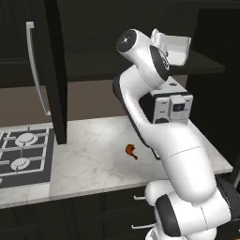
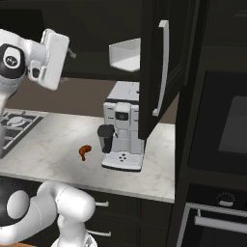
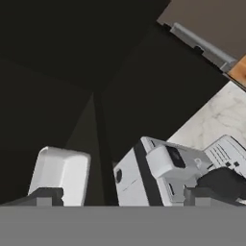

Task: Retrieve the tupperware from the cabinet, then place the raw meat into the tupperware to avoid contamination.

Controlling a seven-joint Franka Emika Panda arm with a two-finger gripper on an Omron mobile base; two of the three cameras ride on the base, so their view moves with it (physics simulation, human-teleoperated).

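Hand view: tupperware (image 3: 60,174), perhaps shelved.

The cabinet (image 2: 159,62) stands open, its doors swung out on both sides, so the front of its shelf (image 1: 206,65) is clear. The tupperware (image 2: 124,54) sits on that shelf with dark free room above it. Directly below, the coffee machine (image 2: 123,128) rises from the table (image 1: 93,159) close under the shelf. Left of the machine the table is bare around the raw meat (image 1: 131,151), with the stove (image 1: 23,154) well apart.
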